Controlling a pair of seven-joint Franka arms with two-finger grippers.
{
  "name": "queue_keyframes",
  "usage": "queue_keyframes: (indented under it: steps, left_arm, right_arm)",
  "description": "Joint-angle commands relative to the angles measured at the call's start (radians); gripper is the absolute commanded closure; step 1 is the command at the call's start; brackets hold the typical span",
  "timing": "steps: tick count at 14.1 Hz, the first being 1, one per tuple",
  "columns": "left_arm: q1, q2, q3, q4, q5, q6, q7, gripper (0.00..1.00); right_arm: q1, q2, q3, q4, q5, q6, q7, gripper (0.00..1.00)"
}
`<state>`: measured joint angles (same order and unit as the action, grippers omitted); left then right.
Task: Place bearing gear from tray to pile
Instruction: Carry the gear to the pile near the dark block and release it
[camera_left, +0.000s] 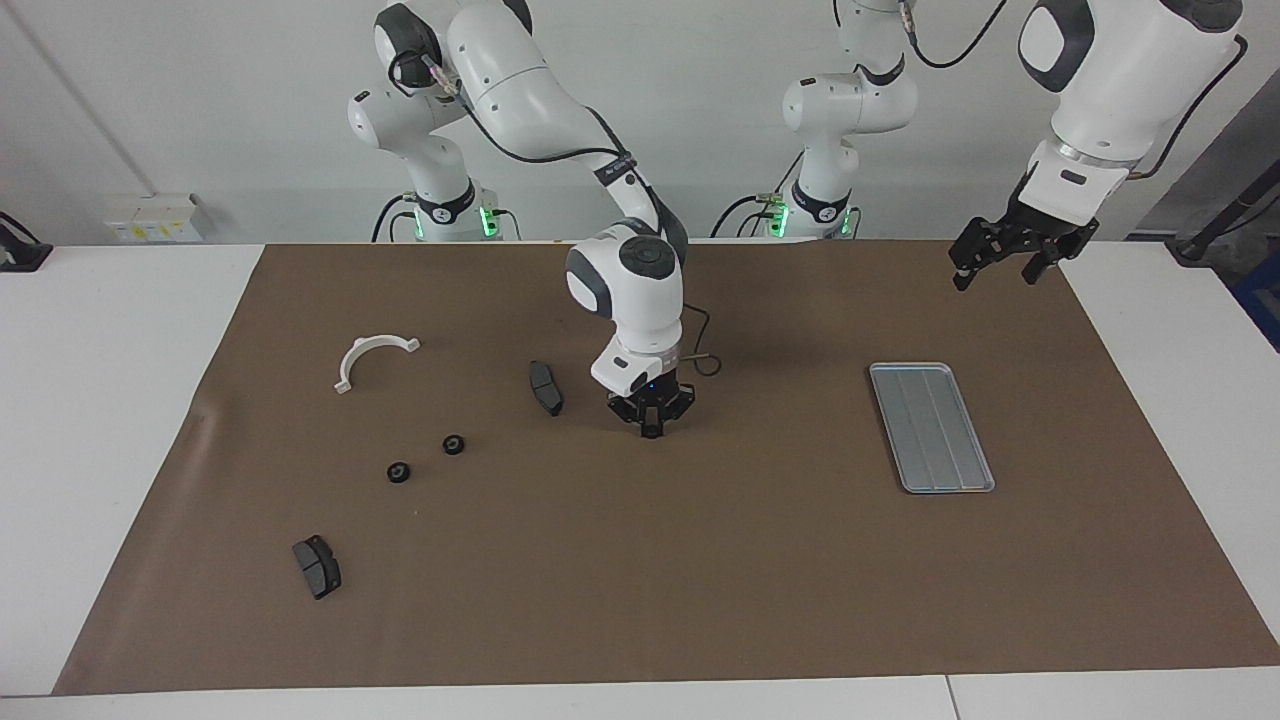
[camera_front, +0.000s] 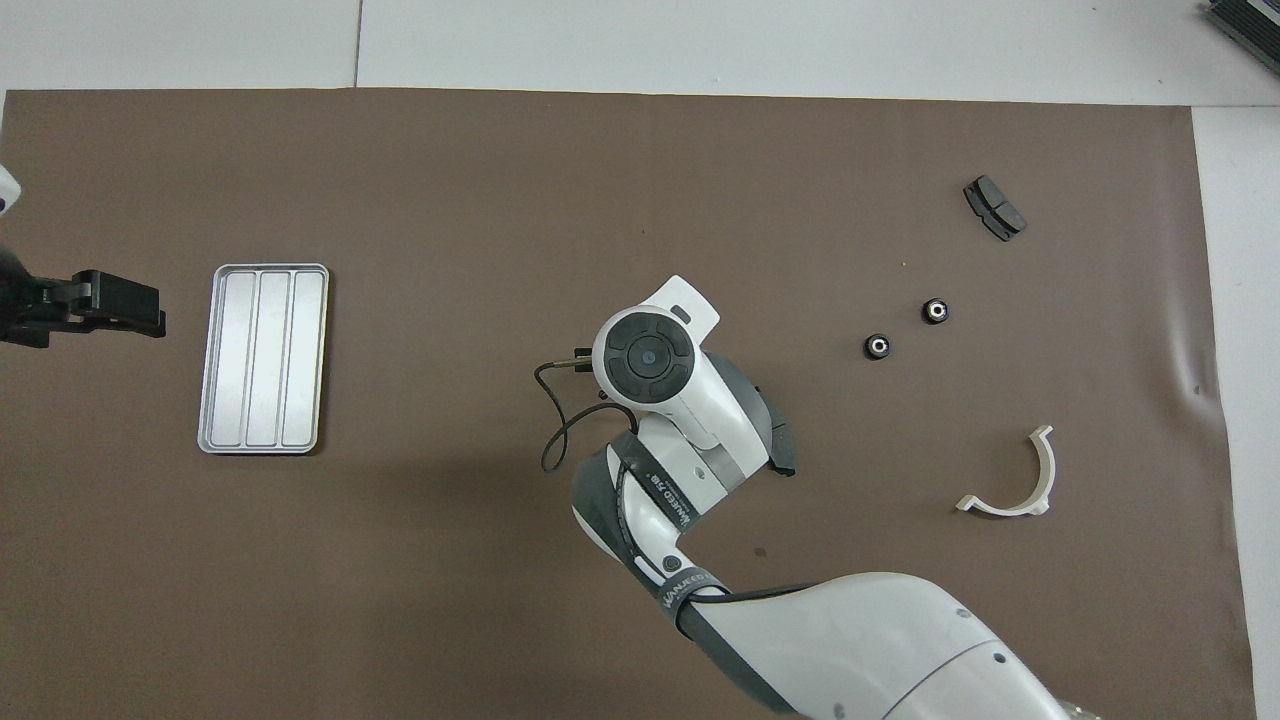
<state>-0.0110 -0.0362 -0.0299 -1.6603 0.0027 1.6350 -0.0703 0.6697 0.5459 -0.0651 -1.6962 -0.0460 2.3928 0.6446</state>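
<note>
The silver tray (camera_left: 930, 427) (camera_front: 262, 358) lies bare toward the left arm's end of the table. My right gripper (camera_left: 650, 428) is low over the middle of the mat, shut on a small dark bearing gear at its tips. In the overhead view the right wrist hides both gripper and gear. Toward the right arm's end lies the pile. It holds two bearing gears (camera_left: 453, 444) (camera_left: 399, 472), a white half-ring bracket (camera_left: 352, 362) (camera_front: 1047, 480) and two dark brake pads (camera_left: 545, 387) (camera_left: 317, 566). My left gripper (camera_left: 995, 275) (camera_front: 150, 310) waits open, raised beside the tray.
A brown mat (camera_left: 700, 560) covers most of the white table. One brake pad (camera_front: 780, 450) lies close beside the right wrist, partly hidden by it. A thin cable (camera_front: 550, 440) loops off that wrist.
</note>
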Motion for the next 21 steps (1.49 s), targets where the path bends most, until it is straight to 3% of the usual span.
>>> queue_keyframes:
  steps: [1, 4, 11, 19, 20, 21]
  left_arm:
    - [-0.003, -0.021, 0.002, -0.022, 0.019, 0.005, 0.007, 0.0]
    - [-0.003, -0.021, 0.002, -0.022, 0.019, 0.005, 0.007, 0.0]
    - [-0.001, -0.021, 0.002, -0.022, 0.019, 0.003, 0.007, 0.0]
    - [-0.001, -0.021, 0.002, -0.022, 0.019, 0.003, 0.007, 0.0]
    - [-0.001, -0.021, 0.002, -0.022, 0.019, 0.003, 0.007, 0.0]
    - [-0.001, -0.021, 0.002, -0.022, 0.019, 0.003, 0.007, 0.0]
  right_arm:
    - [-0.045, -0.032, -0.001, 0.013, -0.011, -0.033, 0.01, 1.0]
    - [-0.162, -0.101, 0.001, 0.01, -0.015, -0.073, -0.032, 1.0]
    - [-0.422, -0.071, 0.002, 0.009, -0.008, -0.037, -0.363, 1.0]
    - [-0.489, -0.015, 0.005, -0.014, 0.031, 0.045, -0.422, 1.0]
    - [-0.489, -0.015, 0.005, -0.017, 0.031, 0.048, -0.422, 0.93]
    - [-0.489, -0.015, 0.005, -0.02, 0.031, 0.049, -0.422, 0.49]
